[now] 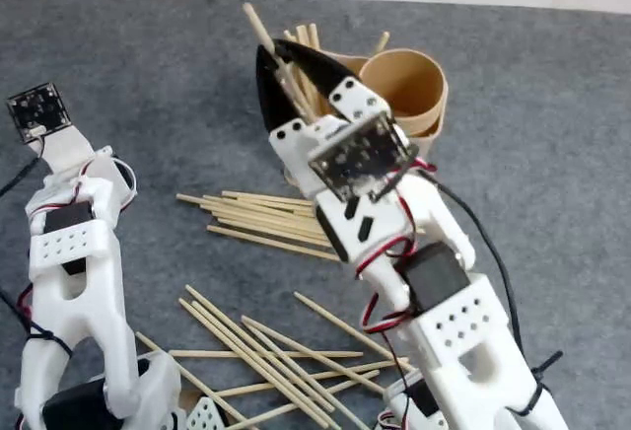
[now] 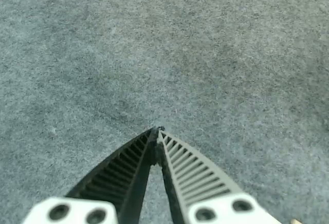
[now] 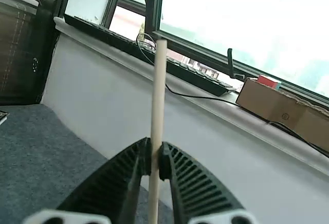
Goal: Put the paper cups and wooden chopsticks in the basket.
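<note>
My right gripper (image 1: 278,59) is raised and tilted up over the far middle of the table, shut on a single wooden chopstick (image 1: 258,26). In the right wrist view the chopstick (image 3: 158,80) stands up between the closed fingertips of the right gripper (image 3: 154,151). Just behind it sit brown paper cups (image 1: 404,83), with several chopsticks (image 1: 306,40) sticking up next to them. Loose chopsticks lie in a bundle (image 1: 258,217) at mid-table and in a scattered pile (image 1: 271,359) near the front. My left gripper (image 2: 157,130) is shut and empty over bare grey carpet.
The left arm (image 1: 69,252) stands at the left side of the grey carpeted table (image 1: 552,154). The right arm's body (image 1: 434,292) and its cables cover the front right. A white wall edges the far side.
</note>
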You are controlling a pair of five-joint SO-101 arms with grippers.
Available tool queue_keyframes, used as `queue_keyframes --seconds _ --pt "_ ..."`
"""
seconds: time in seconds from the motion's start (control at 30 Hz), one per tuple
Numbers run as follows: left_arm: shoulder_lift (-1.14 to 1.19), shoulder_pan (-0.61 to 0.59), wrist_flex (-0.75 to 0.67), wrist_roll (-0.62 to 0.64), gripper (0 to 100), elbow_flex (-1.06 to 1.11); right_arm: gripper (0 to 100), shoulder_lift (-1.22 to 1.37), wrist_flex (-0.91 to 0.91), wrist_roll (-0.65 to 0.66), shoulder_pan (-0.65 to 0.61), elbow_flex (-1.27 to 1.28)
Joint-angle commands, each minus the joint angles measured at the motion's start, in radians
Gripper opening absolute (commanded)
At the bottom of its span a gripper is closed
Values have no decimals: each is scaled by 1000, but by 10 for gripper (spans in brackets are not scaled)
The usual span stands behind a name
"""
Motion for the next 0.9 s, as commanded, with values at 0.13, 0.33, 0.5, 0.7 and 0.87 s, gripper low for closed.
queue_keyframes --seconds 0.13,0.33,0.5,0.7,0.87 --pt "-27 -7 -18 3 8 -5 5 64 -173 -8 67 -70" --pt "-27 -7 -18 3 8 -5 5 108 -229 -8 127 -68" --pt "-27 -7 -18 3 8 -5 5 133 -231 -11 143 -12" --pt "-27 -7 -18 3 8 -5 59 113 -229 -207 179 94" --pt "-27 -7 -18 3 8 -5 140 107 -225 -304 209 101"
